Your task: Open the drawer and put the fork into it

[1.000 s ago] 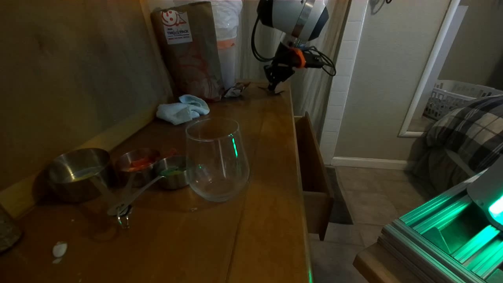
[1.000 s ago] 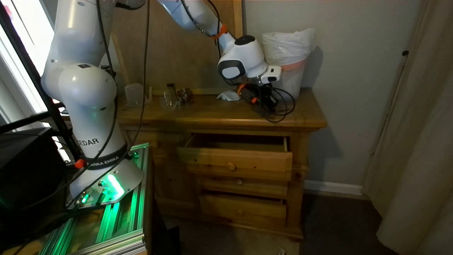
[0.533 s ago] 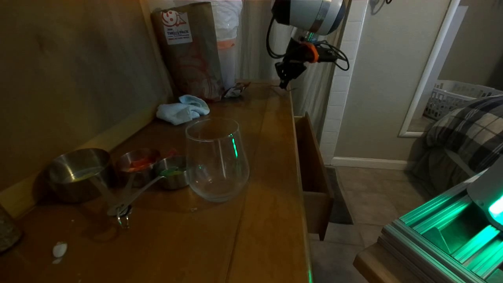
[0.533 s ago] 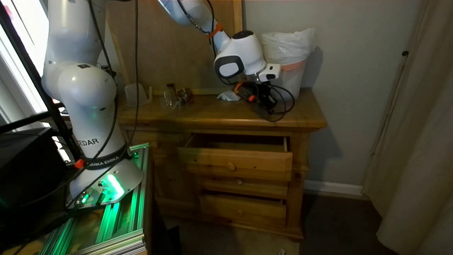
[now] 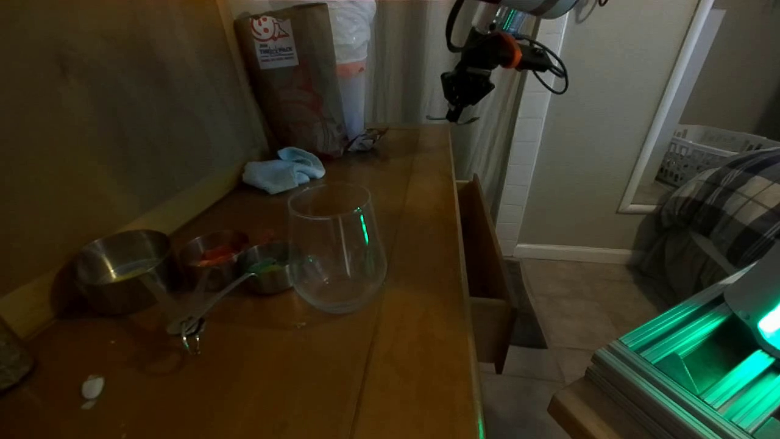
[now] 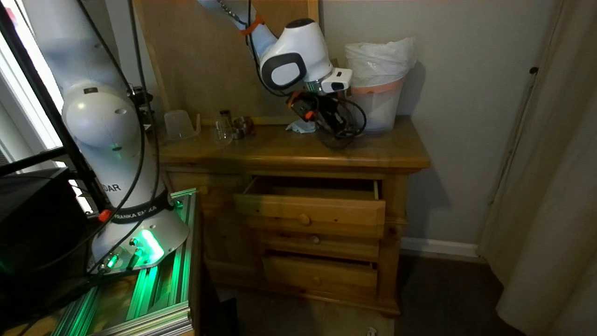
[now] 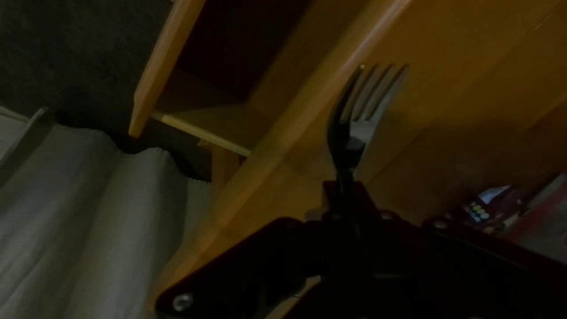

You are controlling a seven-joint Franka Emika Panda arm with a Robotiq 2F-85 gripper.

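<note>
The fork (image 7: 364,126) is a metal fork, its tines pointing away from my gripper (image 7: 347,195) in the wrist view. My gripper is shut on it. In an exterior view my gripper (image 5: 453,116) is above the far end of the cabinet top, and the fork (image 5: 469,121) shows as a thin curved strip at its fingertips. My gripper (image 6: 336,128) also shows in an exterior view, its tips hard to make out among cables. The wooden drawer (image 6: 310,215) is the top one and stands pulled out. Its box (image 5: 490,323) and front panel (image 7: 161,66) show below the cabinet edge.
On the cabinet top are a clear glass (image 5: 338,256), metal measuring cups (image 5: 125,271), a blue cloth (image 5: 285,171), a paper bag (image 5: 292,85) and a small wrapper (image 5: 367,139). A white bin (image 6: 380,93) stands at the back. A lower drawer (image 6: 322,277) is slightly ajar. A curtain (image 7: 102,221) hangs beside the cabinet.
My gripper has risen off the cabinet top with the fork and moved toward the front edge, on the drawer's side. The drawer and the other objects have not moved.
</note>
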